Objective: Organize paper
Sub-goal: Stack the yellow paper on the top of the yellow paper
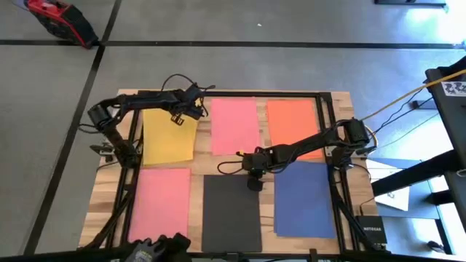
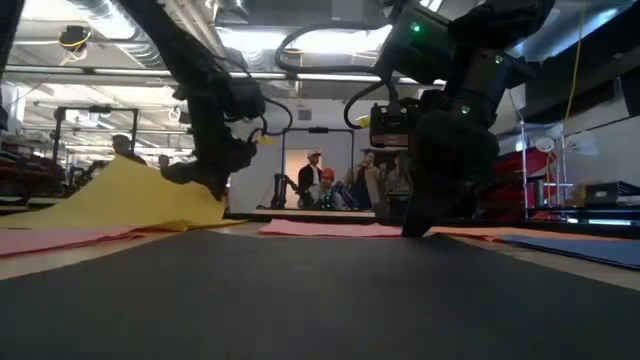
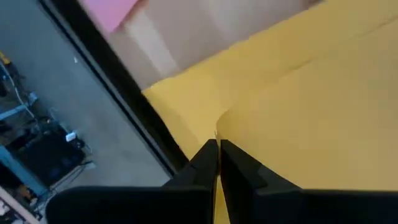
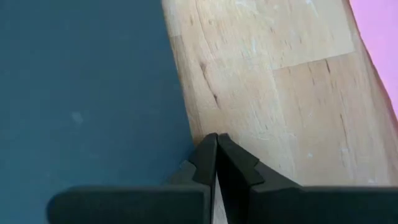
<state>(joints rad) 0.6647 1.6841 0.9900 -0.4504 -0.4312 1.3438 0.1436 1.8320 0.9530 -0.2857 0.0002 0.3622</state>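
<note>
Paper laid in six single-colour places on desk [image 1: 200, 156], yellow sheets stacked, so I judge task nearly done. My left hand [image 1: 191, 102] pinched closed on yellow paper [image 1: 167, 138] far edge, lifting it. Right hand [image 1: 255, 182] closed, empty, tip at black paper [image 1: 231, 211] corner.

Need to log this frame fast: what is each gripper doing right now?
Left gripper: shut on a yellow sheet, lifting its edge.
Right gripper: shut, holding nothing visible, tips at the edge of the black sheet.
</note>
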